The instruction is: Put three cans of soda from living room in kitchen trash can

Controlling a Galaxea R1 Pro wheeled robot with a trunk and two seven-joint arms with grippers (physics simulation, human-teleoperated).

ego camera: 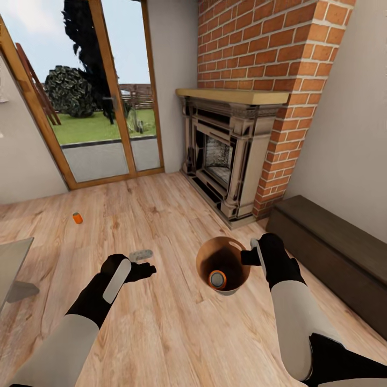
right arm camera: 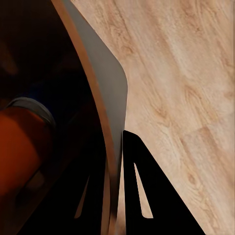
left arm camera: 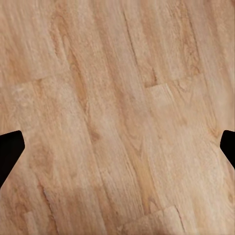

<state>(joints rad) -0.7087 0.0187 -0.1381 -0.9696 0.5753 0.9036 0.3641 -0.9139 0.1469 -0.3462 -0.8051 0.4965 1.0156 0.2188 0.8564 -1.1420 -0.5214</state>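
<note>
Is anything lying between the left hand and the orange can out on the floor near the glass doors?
Nothing visible does. The left hand hangs open over bare wood floor, and only plank floor lies between it and the soda can. The glass table's corner sits off to the side of that line.

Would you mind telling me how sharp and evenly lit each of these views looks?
Head view: daylight through the glass doors, wide-angle tilt to the fireplace, trash can interior shadowed around a soda can. Left wrist view: soft, evenly lit floor. Right wrist view: the can's rim close and blurred, its inside nearly black.
</note>
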